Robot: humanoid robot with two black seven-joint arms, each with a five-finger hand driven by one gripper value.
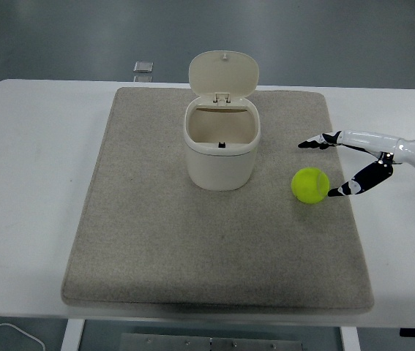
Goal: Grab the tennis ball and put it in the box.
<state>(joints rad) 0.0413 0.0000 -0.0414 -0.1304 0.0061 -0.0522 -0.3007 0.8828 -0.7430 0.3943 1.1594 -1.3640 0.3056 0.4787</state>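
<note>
Tennis ball (310,185) on grey mat (156,241), right of open-lidded box (221,150). Right hand (342,162) spread, empty, thumb tip at ball's right side. Ball likely light, felted, grippy, prone to roll; pinch across middle.

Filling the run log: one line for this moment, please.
phase: reaching | right hand: open, beside tennis ball, no grasp | ball: on mat | box: lid up | left hand: out of view

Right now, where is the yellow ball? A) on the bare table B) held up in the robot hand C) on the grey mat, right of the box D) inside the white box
C: the ball lies on the mat, right of the open box.
</note>
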